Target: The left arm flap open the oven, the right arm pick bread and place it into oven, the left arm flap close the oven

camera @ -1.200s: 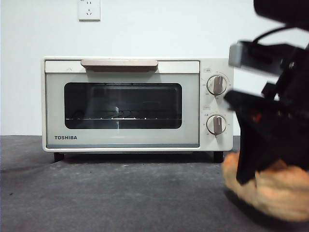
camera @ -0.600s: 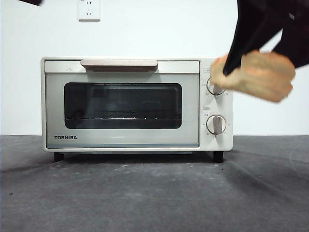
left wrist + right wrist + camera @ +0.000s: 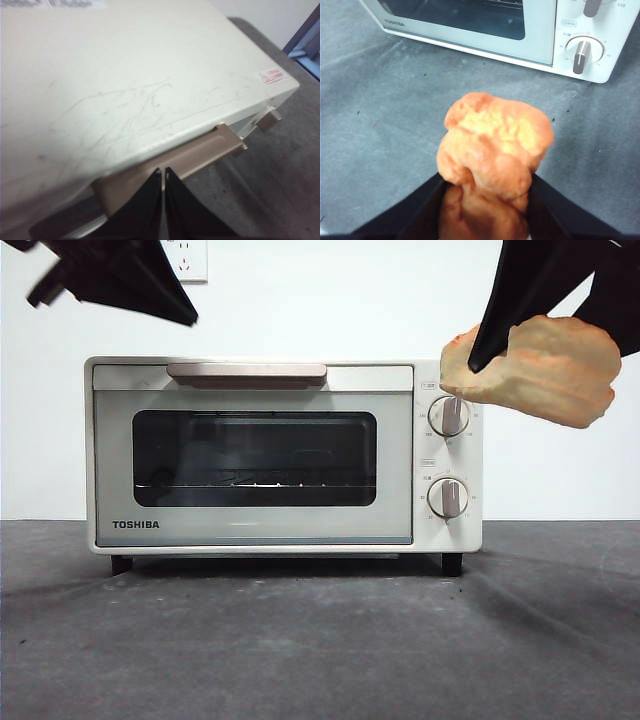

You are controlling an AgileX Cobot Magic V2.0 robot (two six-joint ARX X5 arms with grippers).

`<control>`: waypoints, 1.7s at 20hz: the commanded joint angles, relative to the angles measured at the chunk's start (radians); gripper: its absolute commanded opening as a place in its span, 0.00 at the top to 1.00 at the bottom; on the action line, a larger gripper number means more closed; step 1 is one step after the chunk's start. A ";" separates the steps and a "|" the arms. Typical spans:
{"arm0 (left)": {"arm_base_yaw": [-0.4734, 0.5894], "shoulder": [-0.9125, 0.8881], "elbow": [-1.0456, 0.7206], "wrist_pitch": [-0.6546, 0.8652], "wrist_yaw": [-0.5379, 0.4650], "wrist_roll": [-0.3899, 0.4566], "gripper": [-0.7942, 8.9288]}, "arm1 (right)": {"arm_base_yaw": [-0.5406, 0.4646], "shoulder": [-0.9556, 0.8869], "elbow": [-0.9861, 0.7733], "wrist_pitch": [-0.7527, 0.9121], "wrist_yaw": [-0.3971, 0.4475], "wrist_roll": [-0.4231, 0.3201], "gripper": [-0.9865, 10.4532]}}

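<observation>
- The oven (image 3: 285,455) stands on the grey worktop (image 3: 300,640) with its door shut; the beige bar handle (image 3: 247,372) runs along the door's top edge; the wire rack (image 3: 250,483) shows through the dark glass window; two round knobs (image 3: 449,416) sit one above the other on the panel beside the door.
- The right tool (image 3: 485,200) is clenched on the bread (image 3: 535,365), one black jaw on each side of the loaf; the bread hangs in the air, clear of the worktop, in front of the oven's upper corner on the knob side, overlapping that corner in the front view.
- The left tool (image 3: 163,200) hovers above the oven's top, near the handle end away from the knobs; its two jaws are pressed together with only a thin seam between them, grasping nothing; in its wrist view the tips lie just over the handle.
- A wall socket (image 3: 185,260) sits on the white wall behind the oven.
</observation>
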 commanded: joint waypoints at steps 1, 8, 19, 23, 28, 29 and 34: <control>-0.015 0.057 0.045 0.009 -0.016 0.040 0.90 | 0.011 0.004 0.021 0.007 0.005 -0.009 0.74; -0.047 0.141 0.058 0.037 -0.084 0.071 0.90 | 0.011 0.004 0.021 0.006 0.005 -0.009 0.74; -0.119 0.188 0.058 -0.089 -0.097 0.090 0.90 | 0.011 0.004 0.021 0.007 0.005 -0.013 0.74; -0.165 0.188 0.058 -0.182 -0.096 0.089 0.90 | 0.011 0.004 0.021 0.007 0.005 -0.016 0.74; -0.229 0.188 0.058 -0.325 -0.096 0.085 0.90 | 0.011 0.004 0.021 0.007 0.005 -0.032 0.74; -0.240 0.188 0.058 -0.350 -0.096 0.085 0.90 | 0.011 0.004 0.021 0.007 0.005 -0.032 0.74; -0.280 0.188 0.058 -0.433 -0.096 0.070 0.90 | 0.011 0.004 0.021 0.007 0.005 -0.037 0.74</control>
